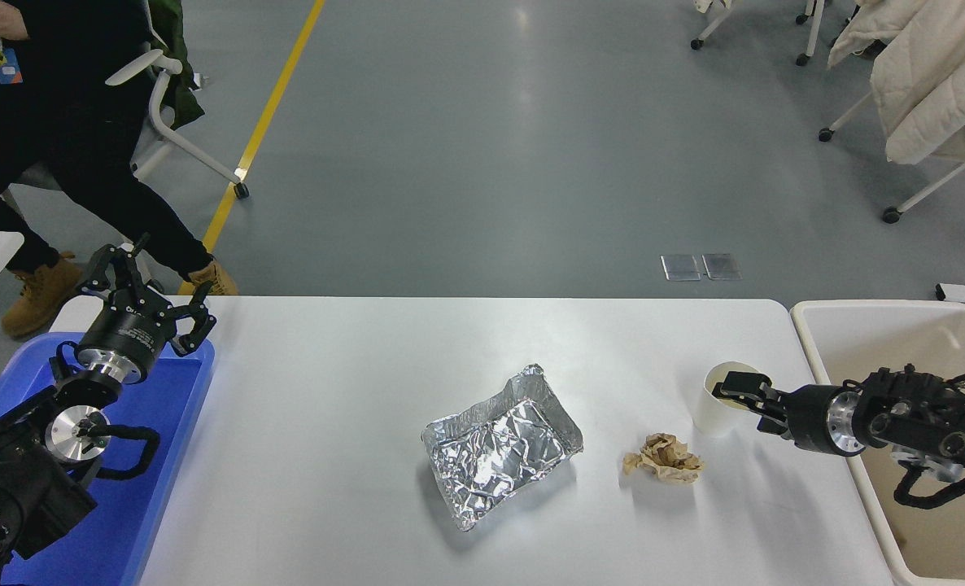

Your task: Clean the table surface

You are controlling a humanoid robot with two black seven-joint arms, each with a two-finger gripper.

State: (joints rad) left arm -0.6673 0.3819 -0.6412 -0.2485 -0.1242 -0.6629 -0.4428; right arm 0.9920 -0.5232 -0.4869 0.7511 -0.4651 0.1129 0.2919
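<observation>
One fingertip of the right gripper (733,389) inside the paper cup (715,405) — grip unclear.

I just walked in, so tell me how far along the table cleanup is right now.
Nothing looks cleared yet. The right gripper is at the rim of the white paper cup, one finger over its mouth, not lifted. The crumpled foil tray and brown paper wad wait on the table surface. The left gripper sits parked over the blue tray.
</observation>
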